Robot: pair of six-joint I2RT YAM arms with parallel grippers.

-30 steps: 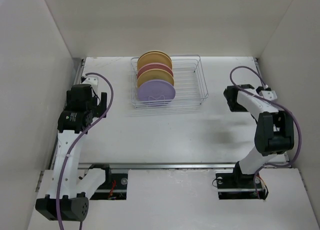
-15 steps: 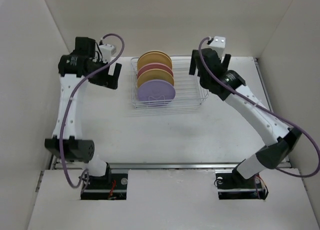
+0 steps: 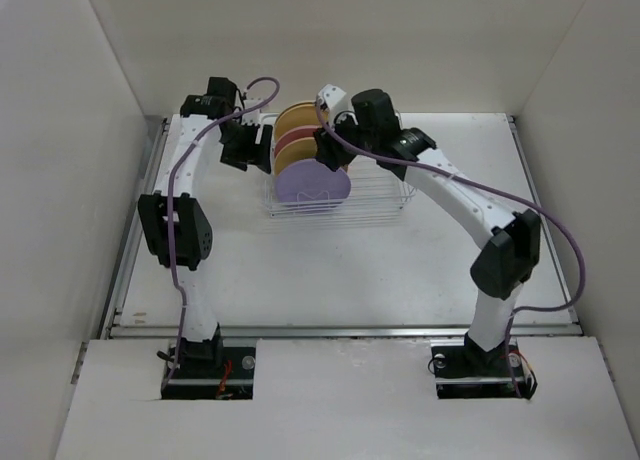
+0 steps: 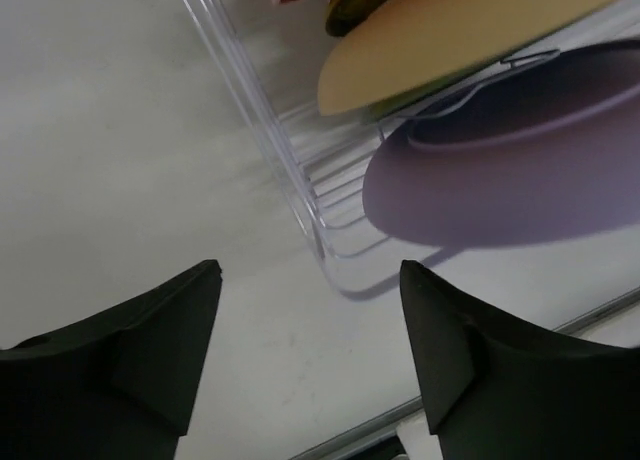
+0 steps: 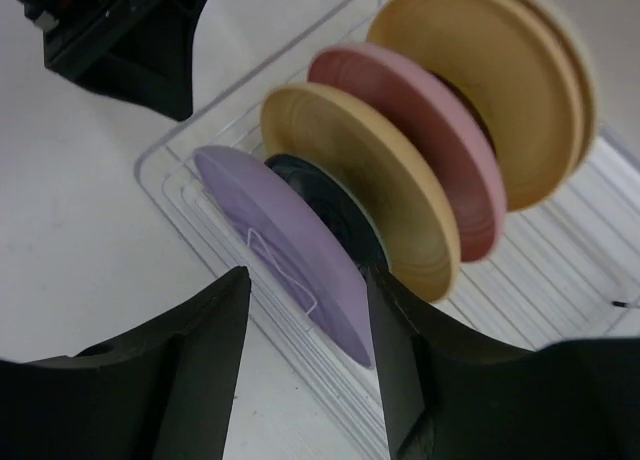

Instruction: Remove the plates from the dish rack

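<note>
While my left pincer (image 4: 310, 272) and right pincer (image 5: 305, 277) both gape empty at the dish rack (image 4: 300, 195), I fear a skewed grab on the lavender plate (image 5: 285, 242) could jostle the dark-teal plate (image 5: 325, 202) behind.

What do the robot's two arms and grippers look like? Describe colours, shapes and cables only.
The left arm and right arm have slim white links joined by bulky black joint housings. A purple cable loops loosely along each. The left gripper and right gripper each have two matte black, wedge-shaped fingers.
</note>
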